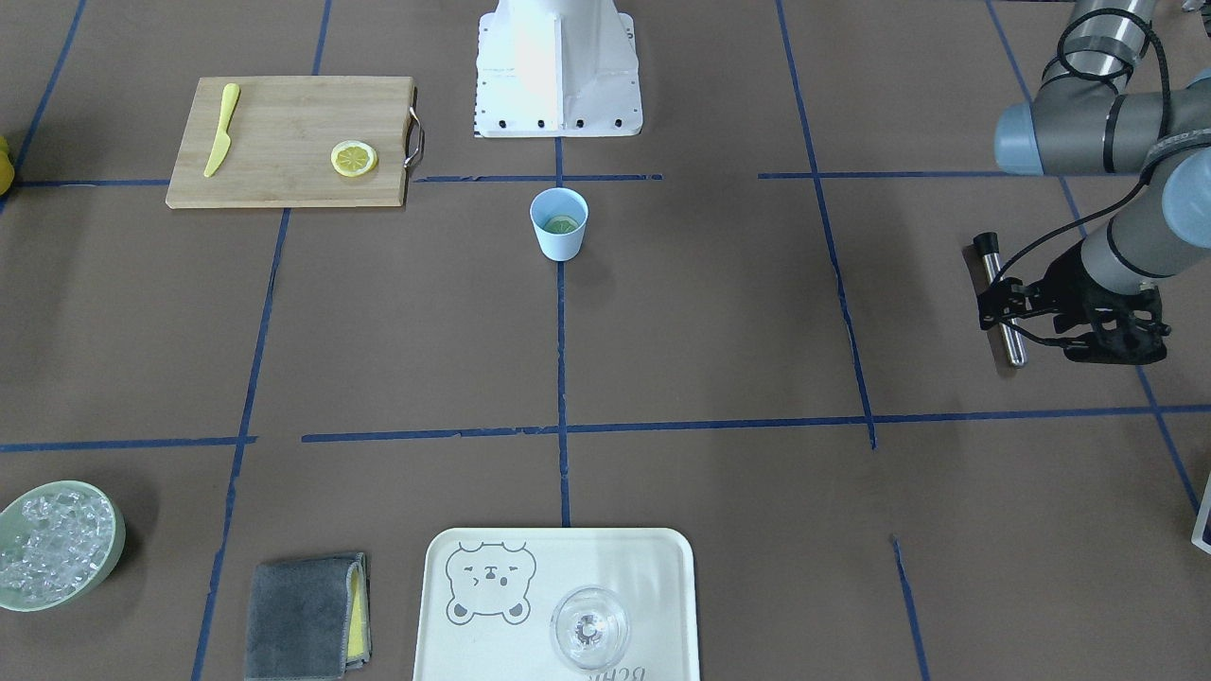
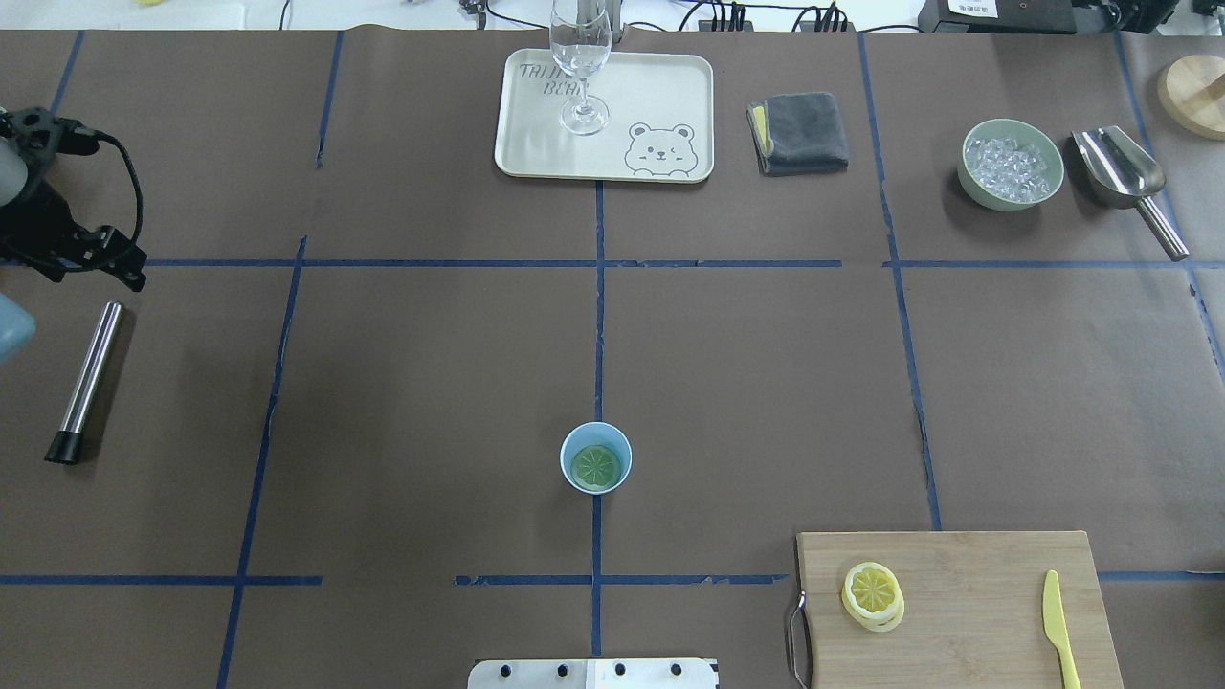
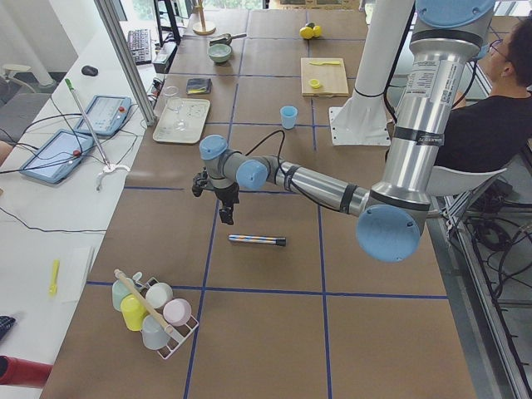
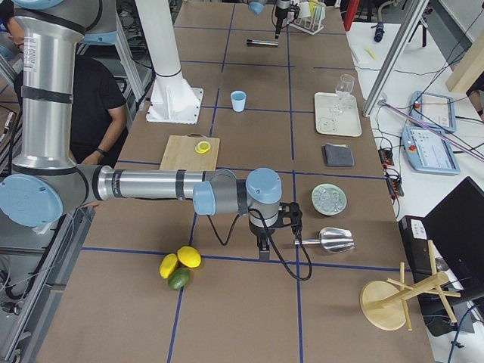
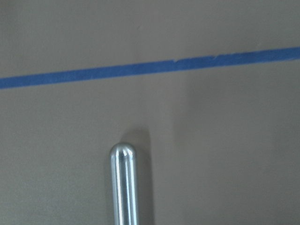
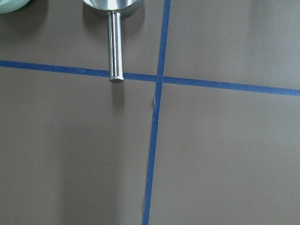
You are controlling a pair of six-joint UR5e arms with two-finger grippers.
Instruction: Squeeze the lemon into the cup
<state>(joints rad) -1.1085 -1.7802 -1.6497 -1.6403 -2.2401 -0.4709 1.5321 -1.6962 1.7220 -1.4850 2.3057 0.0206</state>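
Observation:
The light-blue cup (image 1: 558,223) stands upright at the table's middle, near the robot base; it also shows in the overhead view (image 2: 595,457). One lemon slice (image 2: 594,466) lies flat inside it. A second lemon slice (image 1: 354,158) lies on the wooden cutting board (image 1: 284,142). My left gripper (image 1: 989,307) hovers far to the side over a steel rod (image 1: 1007,317), looks open and holds nothing. My right gripper (image 4: 261,253) shows only in the exterior right view, far from the cup, and it is open and holds nothing.
A yellow plastic knife (image 1: 221,130) lies on the board. A cream tray (image 1: 653,567) holds a clear glass (image 1: 588,627). A grey cloth (image 1: 305,615), a green bowl of ice (image 1: 112,558) and a metal scoop (image 2: 1129,182) lie along the far edge.

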